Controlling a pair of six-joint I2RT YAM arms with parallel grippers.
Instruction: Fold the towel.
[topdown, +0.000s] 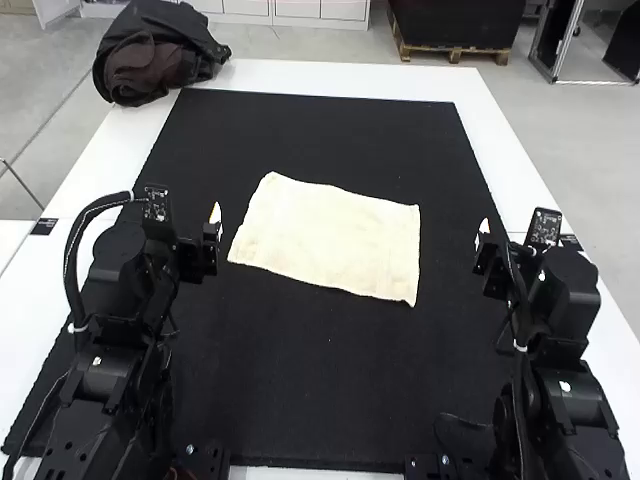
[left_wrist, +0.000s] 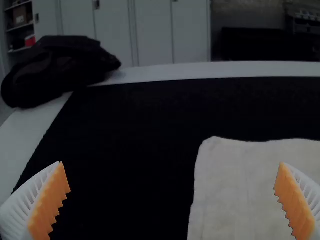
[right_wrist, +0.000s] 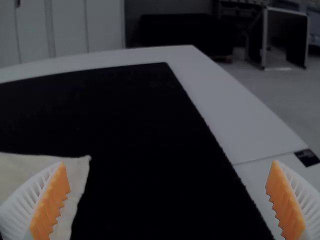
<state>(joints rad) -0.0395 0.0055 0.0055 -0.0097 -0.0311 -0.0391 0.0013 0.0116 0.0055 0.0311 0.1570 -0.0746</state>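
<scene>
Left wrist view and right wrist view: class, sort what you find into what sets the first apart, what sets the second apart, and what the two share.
Left wrist view: a dark bundle at the table's far left corner, the towel's far left corner, and the left gripper.

Right wrist view: a small black patch beside the tabletop seam, the towel's far right corner, and the right gripper.

Shared: part of the pale towel, black mat, white table, and ribbed white jaws with orange pads, set wide apart.
</scene>
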